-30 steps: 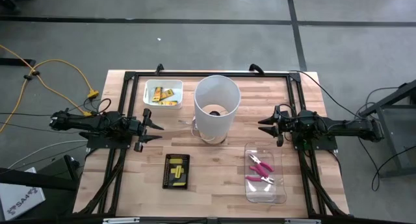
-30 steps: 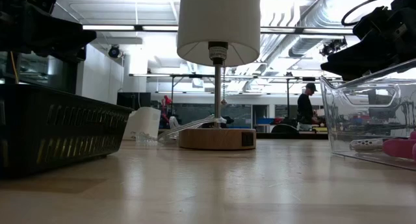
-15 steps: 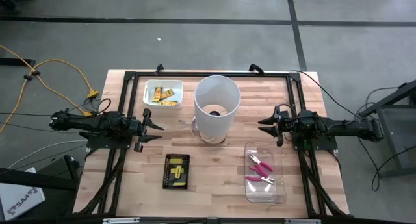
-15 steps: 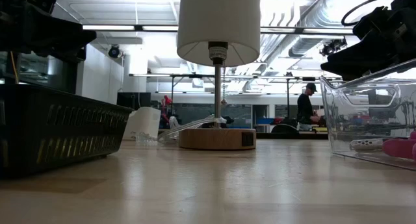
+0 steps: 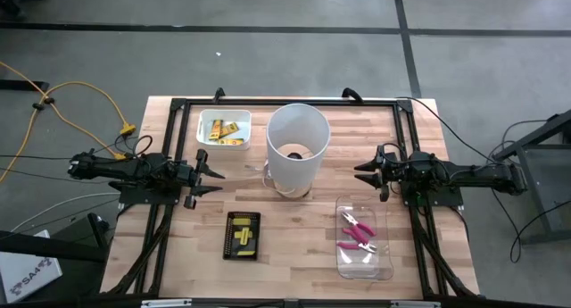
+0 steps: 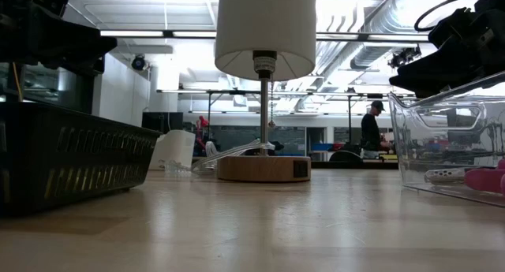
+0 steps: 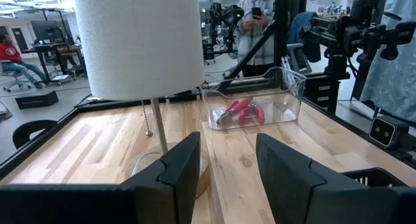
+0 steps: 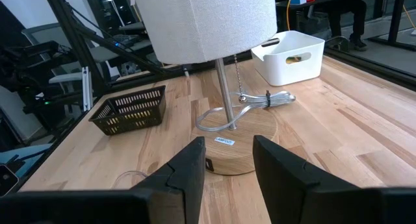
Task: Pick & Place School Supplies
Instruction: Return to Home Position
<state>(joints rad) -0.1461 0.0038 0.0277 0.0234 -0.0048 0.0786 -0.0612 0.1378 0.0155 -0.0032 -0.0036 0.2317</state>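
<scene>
**High view: supplies sit in their bins, both arms wait, nothing moves**

High view first, and the yellow erasers [image 5: 242,236] lie flat in the black bin [image 5: 227,245], which sits near the front of the table [image 5: 294,245] on the left arm's side. They are spread out, with gaps between them. The yellow pieces run along the bin's length, front to back, but no single eraser's heading can be made out.

More yellow pieces [image 5: 223,129] lie at a slant in the white bin [image 5: 202,134] at the back. The two pliers [image 5: 358,233] lie flat in the clear container [image 5: 367,266] on the right arm's side. They sit one behind the other, with their long axes roughly crosswise and slightly tilted. The pink handles are plain to see, and the noses can be seen to point opposite ways.

The white-shaded lamp [image 5: 297,147] stands between the bins, mid-table.

The left gripper [image 5: 219,181] hangs at the left side of the table, pointing toward the lamp. It carries nothing, and its wrist view shows a moderate gap between the fingers [image 7: 170,178]. The right gripper [image 5: 359,176] mirrors it from the right side, also holding nothing, with its fingers [image 8: 185,175] apart in the same way.

Compared with a second ago and half a second ago, everything matches. Arms, bins and supplies are all in the same places.
</scene>
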